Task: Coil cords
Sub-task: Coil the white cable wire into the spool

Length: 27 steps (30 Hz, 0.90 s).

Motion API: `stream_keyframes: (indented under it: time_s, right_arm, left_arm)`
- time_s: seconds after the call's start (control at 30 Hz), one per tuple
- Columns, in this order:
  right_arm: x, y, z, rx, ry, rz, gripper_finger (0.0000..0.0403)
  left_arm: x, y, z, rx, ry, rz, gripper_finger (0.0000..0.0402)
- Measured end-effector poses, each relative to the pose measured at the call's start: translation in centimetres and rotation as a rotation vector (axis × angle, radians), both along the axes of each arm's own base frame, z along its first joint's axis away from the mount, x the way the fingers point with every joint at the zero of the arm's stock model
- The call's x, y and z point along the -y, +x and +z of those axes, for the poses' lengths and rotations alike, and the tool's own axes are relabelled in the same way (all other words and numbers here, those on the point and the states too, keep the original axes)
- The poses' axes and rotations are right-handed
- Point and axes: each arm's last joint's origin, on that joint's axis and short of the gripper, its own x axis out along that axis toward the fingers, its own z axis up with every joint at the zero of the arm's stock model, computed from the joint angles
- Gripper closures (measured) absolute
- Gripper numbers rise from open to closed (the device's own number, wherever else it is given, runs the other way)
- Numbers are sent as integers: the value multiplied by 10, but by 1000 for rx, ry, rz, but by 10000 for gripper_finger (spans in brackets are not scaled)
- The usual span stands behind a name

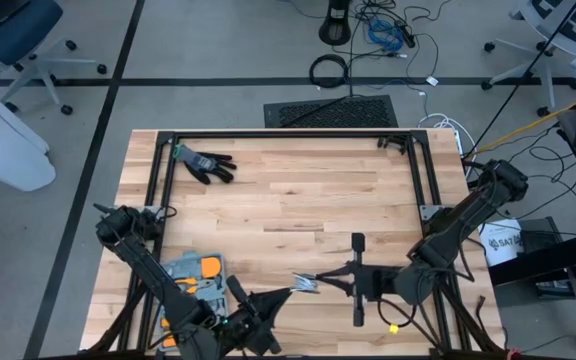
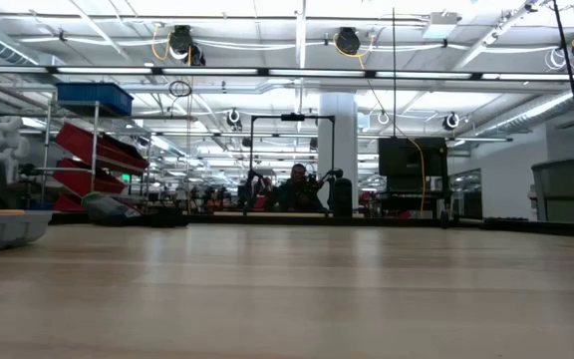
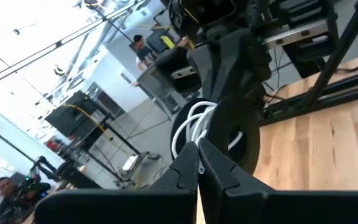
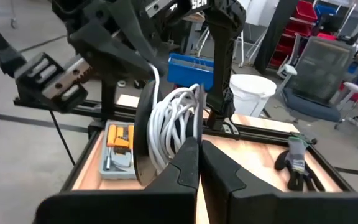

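My left claw (image 1: 286,295) and right claw (image 1: 306,285) are both pinched shut, with the cord held between them, at six o'clock; no writing is readable on the coiled white cord (image 4: 173,121).

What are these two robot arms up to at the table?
They are winding up white cord. The left gripper and right gripper meet, both shut, at the near edge of the wooden table. From each wrist camera the coil of cord sits against a dark round spool just past that gripper's closed fingers; exactly which gripper grips it is hard to tell. A black glove lies untouched at the far left, and a grey and orange tray sits near the left arm.
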Motion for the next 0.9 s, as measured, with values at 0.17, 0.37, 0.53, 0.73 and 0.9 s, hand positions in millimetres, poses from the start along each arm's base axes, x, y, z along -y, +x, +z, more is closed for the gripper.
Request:
stream_keyframes:
  time_s: [0.17,0.37,0.53,0.73,0.9]
  right_arm:
    - [1,-1,2,7,36,1,403]
    - [1,-1,2,8,41,-6,402]
    - [-1,-2,7,17,48,1,402]
    - [-3,-4,10,23,40,12,402]
    - [-3,-4,10,22,37,12,402]
  left_arm:
    - [1,-1,0,3,-2,-20,382]
    - [2,-2,0,-2,2,-19,368]
    - [8,-9,-3,-34,34,-9,367]
    - [23,-27,-3,-42,40,10,366]
    - [34,-40,8,-43,53,-31,366]
